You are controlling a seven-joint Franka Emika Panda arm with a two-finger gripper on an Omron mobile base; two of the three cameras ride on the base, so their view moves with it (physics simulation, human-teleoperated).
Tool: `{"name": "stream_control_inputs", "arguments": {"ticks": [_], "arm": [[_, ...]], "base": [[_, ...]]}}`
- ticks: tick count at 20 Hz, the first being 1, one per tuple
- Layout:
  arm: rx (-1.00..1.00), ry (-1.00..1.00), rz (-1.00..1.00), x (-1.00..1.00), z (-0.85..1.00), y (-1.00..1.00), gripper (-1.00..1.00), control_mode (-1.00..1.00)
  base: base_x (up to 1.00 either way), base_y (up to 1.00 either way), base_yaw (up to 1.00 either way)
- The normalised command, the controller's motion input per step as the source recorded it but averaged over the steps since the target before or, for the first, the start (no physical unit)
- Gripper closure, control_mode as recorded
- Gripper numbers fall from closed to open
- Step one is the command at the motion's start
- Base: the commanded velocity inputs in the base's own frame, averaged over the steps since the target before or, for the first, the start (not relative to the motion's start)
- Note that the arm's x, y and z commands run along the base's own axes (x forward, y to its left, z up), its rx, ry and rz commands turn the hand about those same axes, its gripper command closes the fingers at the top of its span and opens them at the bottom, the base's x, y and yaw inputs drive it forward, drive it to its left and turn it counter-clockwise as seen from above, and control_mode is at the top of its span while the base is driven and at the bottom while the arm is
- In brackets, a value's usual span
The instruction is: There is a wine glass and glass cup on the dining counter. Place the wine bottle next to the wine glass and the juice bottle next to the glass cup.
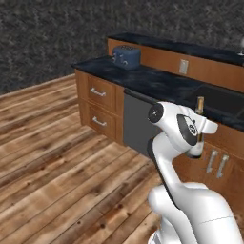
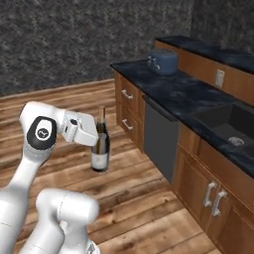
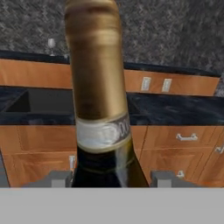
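Observation:
My gripper (image 2: 97,135) is shut on the wine bottle (image 2: 100,149), a dark bottle with a gold-foil neck and a pale label, held upright in the air above the wooden floor. In the hand view the wine bottle (image 3: 98,100) rises between my fingertips (image 3: 57,178). Its gold top (image 1: 200,103) pokes up behind my arm in the left base view. Far back, the wine glass (image 3: 51,44) stands on the dining counter (image 3: 175,69), whose black top (image 1: 190,47) runs behind the kitchen counter. The juice bottle and the glass cup are out of view.
A kitchen counter (image 2: 168,87) with drawers, a dark dishwasher front (image 2: 158,136) and a sink (image 2: 230,124) lies between me and the dining counter. A blue-grey toaster (image 2: 162,61) sits on its far end. Open wooden floor (image 1: 52,157) spreads to the left.

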Motion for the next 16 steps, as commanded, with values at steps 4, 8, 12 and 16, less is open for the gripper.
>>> {"name": "stream_control_inputs", "arguments": {"ticks": [4,8,12,16], "arm": [[0.00,0.00,0.00,0.00,0.00,0.00,1.00,1.00],[0.00,0.00,0.00,0.00,0.00,0.00,1.00,1.00],[0.00,0.00,0.00,0.00,0.00,0.00,1.00,1.00],[0.00,0.00,0.00,0.00,0.00,0.00,1.00,1.00]], "base": [[0.94,0.07,0.02],[0.94,0.12,0.14],[0.94,0.09,0.19],[0.94,0.07,0.23]]}}
